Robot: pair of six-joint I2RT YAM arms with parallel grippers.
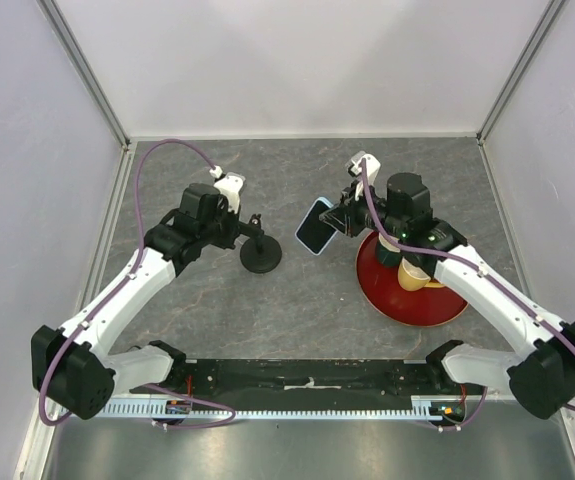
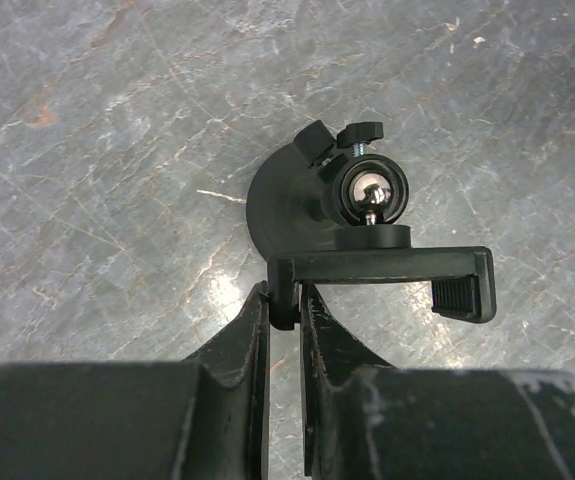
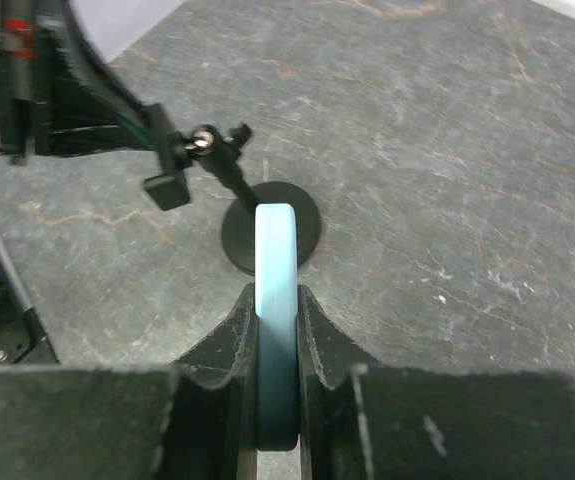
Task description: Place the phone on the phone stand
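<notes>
The phone stand point(image 1: 260, 255) has a round black disc base, a post and a clamp on top; it stands left of the table's centre. My left gripper point(image 1: 248, 229) is shut on one arm of the stand's clamp point(image 2: 387, 266), seen close in the left wrist view, where my left gripper point(image 2: 285, 305) pinches it. My right gripper point(image 1: 339, 222) is shut on the phone point(image 1: 314, 226), pale blue-rimmed with a black screen, held on edge above the table just right of the stand. In the right wrist view the phone's blue edge point(image 3: 275, 290) sits between the fingers, with the stand point(image 3: 267, 225) beyond it.
A dark red plate point(image 1: 407, 290) with a yellow mug point(image 1: 414, 275) on it lies under my right arm. Pale walls enclose the grey stone-patterned table point(image 1: 297, 310) on the left, right and far sides.
</notes>
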